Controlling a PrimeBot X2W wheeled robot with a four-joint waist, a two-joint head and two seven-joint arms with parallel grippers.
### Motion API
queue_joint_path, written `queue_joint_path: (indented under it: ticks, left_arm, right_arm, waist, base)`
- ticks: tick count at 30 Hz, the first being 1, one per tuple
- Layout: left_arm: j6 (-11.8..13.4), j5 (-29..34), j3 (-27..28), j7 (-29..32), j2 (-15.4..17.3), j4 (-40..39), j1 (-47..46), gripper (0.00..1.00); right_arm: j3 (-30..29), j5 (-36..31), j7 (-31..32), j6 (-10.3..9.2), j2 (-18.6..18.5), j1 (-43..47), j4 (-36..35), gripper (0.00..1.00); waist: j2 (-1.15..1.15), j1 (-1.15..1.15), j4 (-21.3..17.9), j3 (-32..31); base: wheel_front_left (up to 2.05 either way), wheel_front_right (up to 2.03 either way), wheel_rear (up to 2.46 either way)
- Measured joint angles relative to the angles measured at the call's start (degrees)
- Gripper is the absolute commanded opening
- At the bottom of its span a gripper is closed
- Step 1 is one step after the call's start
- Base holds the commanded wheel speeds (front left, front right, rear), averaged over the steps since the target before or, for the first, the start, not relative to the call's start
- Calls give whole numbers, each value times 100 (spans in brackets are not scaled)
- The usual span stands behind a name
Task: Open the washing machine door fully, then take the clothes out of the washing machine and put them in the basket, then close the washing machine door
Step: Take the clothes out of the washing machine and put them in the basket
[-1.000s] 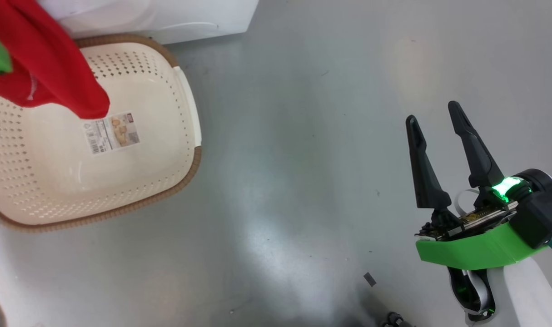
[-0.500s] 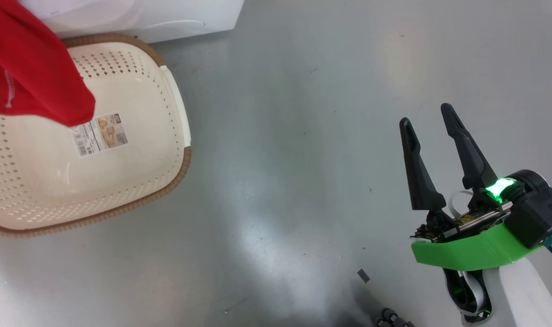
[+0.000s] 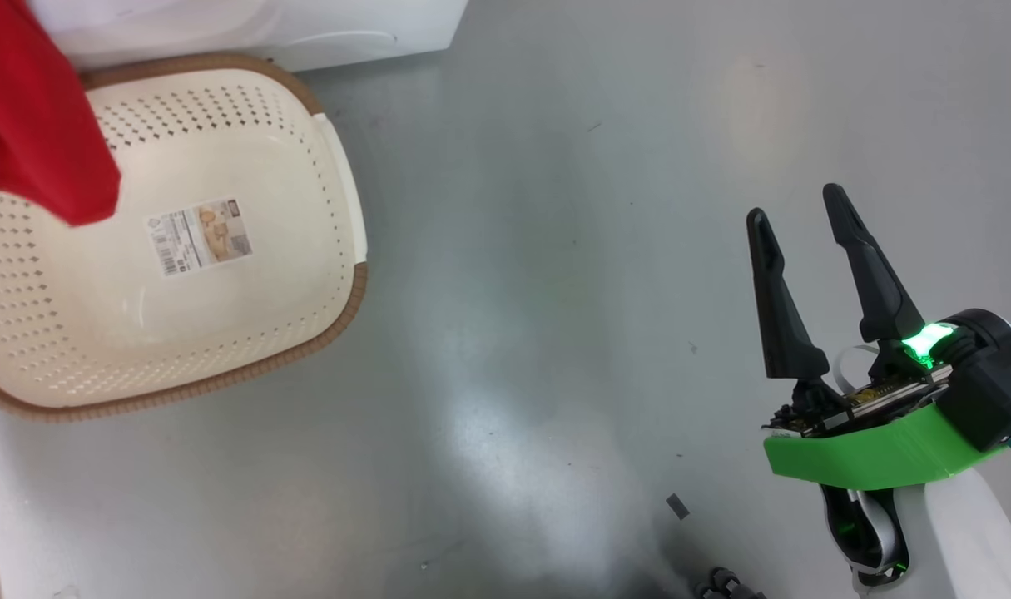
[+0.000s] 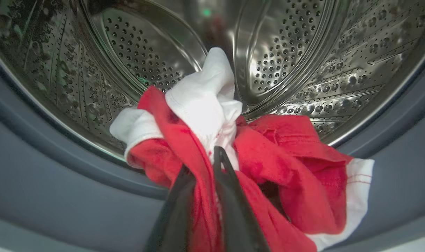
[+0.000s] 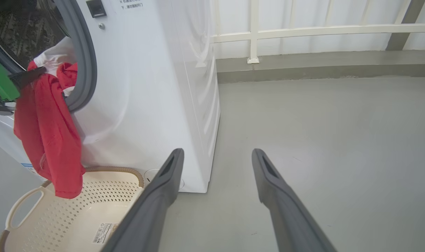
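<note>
Left gripper (image 4: pixel 202 161) is pinched tight on the red clothes (image 4: pixel 268 154) at the washing machine (image 5: pixel 146 87) drum mouth. They hang long-ways straight down over the machine-side edge of the basket (image 5: pixel 104 199), so it's a pull-out job for the left arm. Right gripper (image 3: pixel 795 202) sits spread wide, well off to the side.

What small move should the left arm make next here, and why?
Probably pull the left tool back and lower it: it is shut on the clothes, part of which lies in the washing machine mouth while the red end hangs above the basket.
</note>
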Motion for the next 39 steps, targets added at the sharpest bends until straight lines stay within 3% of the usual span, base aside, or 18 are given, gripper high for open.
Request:
queue_joint_path:
  ticks: [10,29,39]
  left_arm:
    - [63,-4,111,-1,-120,-1585,1199,0]
    - [482,49,-4,246,-259,-4455,3054,0]
    - [563,64,-267,614,-352,-5201,3854,0]
  right_arm:
    - [-47,-7,0,0,-1,-1,-13,100]
    - [-196,-97,0,-1,-3,15,-45,100]
    - [-197,-97,0,0,-3,18,-49,100]
  waist:
    - [0,0,170,9]
    - [0,0,416,-92]
    - [0,0,451,-82]
  base:
    - [0,0,0]
    - [0,0,0]
    - [0,0,0]
